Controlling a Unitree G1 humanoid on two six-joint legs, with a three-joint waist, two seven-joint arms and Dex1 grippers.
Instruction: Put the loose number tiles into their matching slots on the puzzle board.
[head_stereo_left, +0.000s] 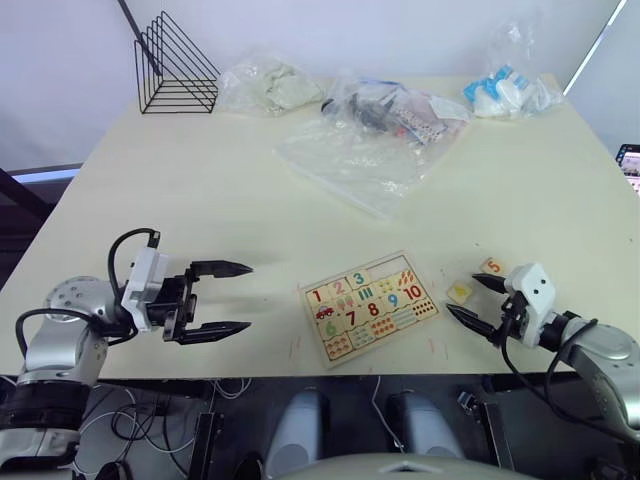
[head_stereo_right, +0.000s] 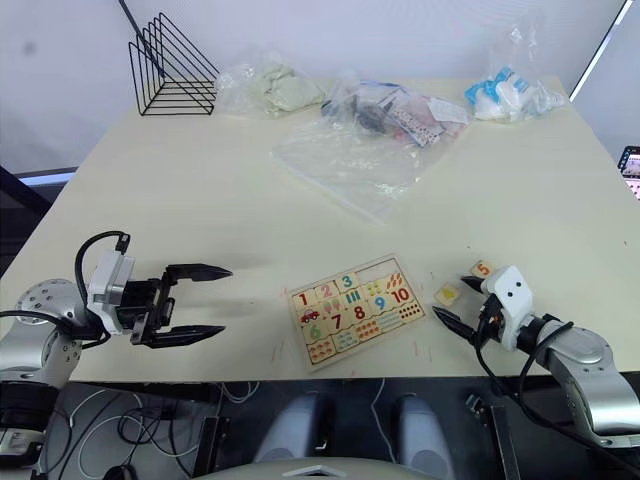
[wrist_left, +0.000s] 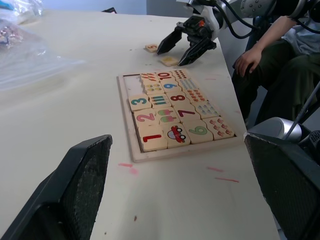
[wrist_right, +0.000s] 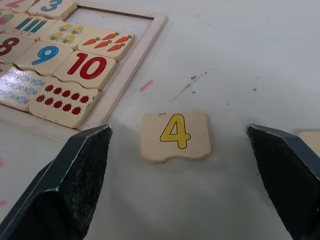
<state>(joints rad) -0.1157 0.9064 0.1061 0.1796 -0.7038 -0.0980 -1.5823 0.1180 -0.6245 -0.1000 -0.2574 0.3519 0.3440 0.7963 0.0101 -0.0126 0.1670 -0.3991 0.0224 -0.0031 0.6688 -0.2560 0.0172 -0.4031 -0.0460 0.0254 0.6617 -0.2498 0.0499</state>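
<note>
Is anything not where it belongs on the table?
Yes. Two number tiles lie loose on the table, outside the puzzle board: the 4 tile, between the open fingers of the right gripper, and the 5 tile just beyond it. Their slots in the board's top row sit bare.

Left gripper (head_stereo_left: 222, 298): two long black fingers tapering to points, mounted on a black bracket with a white rectangular housing behind it. Inner finger pads (wrist_left: 85, 175) flat, dark, finely textured. Forearm silver-grey metal, rounded joint casing with small dark screw holes. Black cable loops over the white housing; a second black loop runs at the forearm. Right gripper (head_stereo_left: 478, 300): same pointed black fingers, white angular housing with two small dark dots, grey metallic forearm, black cables trailing along it. Right finger pads (wrist_right: 75, 190) also dark and grainy.
</note>
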